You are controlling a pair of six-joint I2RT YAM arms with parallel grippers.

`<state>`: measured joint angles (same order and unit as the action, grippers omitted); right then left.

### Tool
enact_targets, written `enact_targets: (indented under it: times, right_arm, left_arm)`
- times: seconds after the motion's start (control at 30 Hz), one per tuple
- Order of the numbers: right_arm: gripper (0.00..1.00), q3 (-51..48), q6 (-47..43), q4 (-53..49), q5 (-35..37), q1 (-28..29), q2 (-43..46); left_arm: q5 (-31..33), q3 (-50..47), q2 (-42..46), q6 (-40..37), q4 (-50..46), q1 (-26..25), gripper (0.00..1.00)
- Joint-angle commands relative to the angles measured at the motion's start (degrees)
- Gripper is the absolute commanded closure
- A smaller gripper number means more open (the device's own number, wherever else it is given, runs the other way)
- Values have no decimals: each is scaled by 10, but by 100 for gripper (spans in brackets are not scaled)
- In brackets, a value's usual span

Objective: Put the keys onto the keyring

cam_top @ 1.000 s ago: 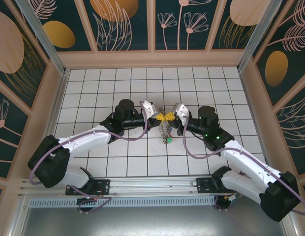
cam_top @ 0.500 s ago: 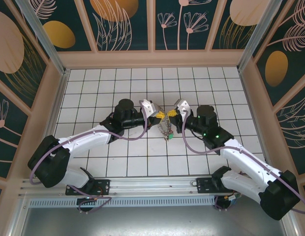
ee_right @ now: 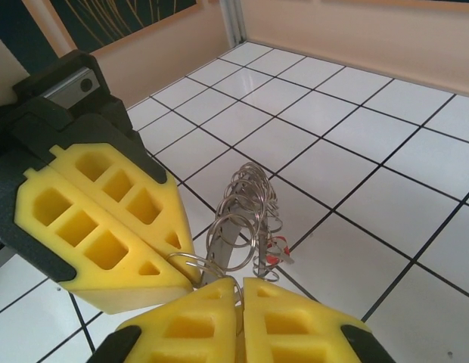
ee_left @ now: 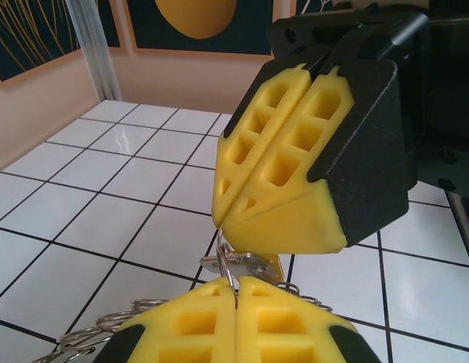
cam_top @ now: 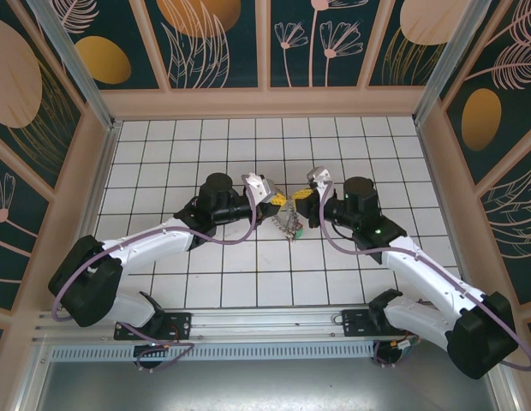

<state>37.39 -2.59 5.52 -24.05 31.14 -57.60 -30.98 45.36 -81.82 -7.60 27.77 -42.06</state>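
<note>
Right gripper is opening, and left gripper is pressed together on the thin keyring wire. Risk: a weak pinch lets the wire slip, dropping the keys below the keyring.

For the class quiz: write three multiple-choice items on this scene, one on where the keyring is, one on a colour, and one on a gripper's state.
1. Where is the keyring?
A by the left wall
B on the near rail
C between the left gripper and right gripper

2. What colour are the finger pads?
A yellow
B blue
C white

3. How is the left gripper?
A wide open
B shut on the keyring
C shut on nothing

Answers:
1 C, the bunch sits just below the two meeting tips at mid-table.
2 A, both wrist views show yellow pads.
3 B, its jaws pinch the ring's thin wire.
</note>
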Motion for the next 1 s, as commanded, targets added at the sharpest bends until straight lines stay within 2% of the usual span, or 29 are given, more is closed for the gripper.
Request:
enact_targets:
  times: [0.0, 0.13, 0.4, 0.73, 0.87, 0.97]
  right_arm:
    - [90, 6, 12, -21, 32, -18, -8]
    - [92, 6, 8, -26, 16, -25, -7]
    - [90, 11, 4, -49, 3, -36, -33]
    - [78, 29, -21, -56, 27, -38, 6]
    - [77, 30, -64, -62, 29, -38, 40]
    - [75, 21, -139, -75, -14, -37, 60]
  left_arm:
    - [-43, 3, 6, 6, 70, -6, 100]
    - [-43, 3, 5, 7, 74, -6, 100]
    - [-44, 2, 6, 10, 77, -6, 100]
    - [-45, 0, 6, 7, 75, -7, 100]
    - [-52, 0, 6, 2, 68, -6, 100]
    - [-68, 2, 9, -6, 60, -6, 100]
